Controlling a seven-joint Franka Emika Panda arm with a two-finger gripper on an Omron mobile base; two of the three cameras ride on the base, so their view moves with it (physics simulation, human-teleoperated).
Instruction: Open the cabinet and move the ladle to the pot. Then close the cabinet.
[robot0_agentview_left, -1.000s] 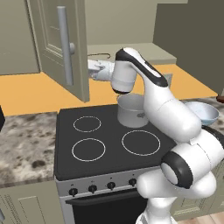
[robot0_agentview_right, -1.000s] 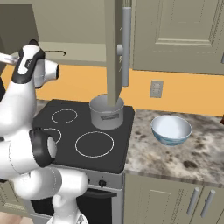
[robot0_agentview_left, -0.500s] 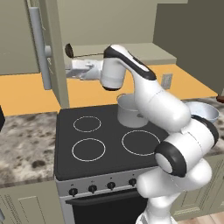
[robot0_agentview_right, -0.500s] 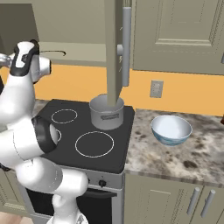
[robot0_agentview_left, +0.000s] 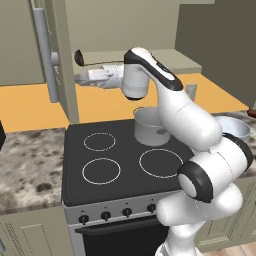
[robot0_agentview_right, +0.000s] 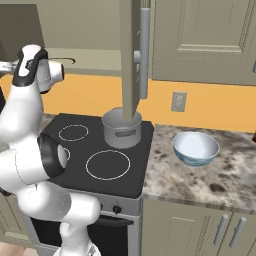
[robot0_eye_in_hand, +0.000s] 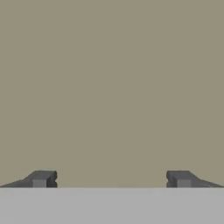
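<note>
The gripper (robot0_eye_in_hand: 111, 179) faces a plain greenish-grey surface at close range, its two dark fingertips (robot0_eye_in_hand: 41, 178) spread as wide as they go, with nothing between them. In the left base view the white arm (robot0_agentview_left: 170, 100) reaches up and to the left, so the hand sits at the edge of the open door (robot0_agentview_left: 60, 60) of the cabinet, near the shelf inside. That placement suits pushing the door wider or reaching in, though which is meant is unclear. A thin dark ladle (robot0_agentview_right: 62, 60), with a hooked end, lies on the shelf just beside the hand, not held. The other door (robot0_agentview_right: 131, 55) hangs open edge-on, straight above the pot (robot0_agentview_right: 121, 129). The grey pot stands at the back of the black stove (robot0_agentview_left: 115, 165), ready to receive the ladle. A pale-blue bowl (robot0_agentview_right: 196, 148) rests on the speckled counter (robot0_agentview_right: 220, 175), well apart.
</note>
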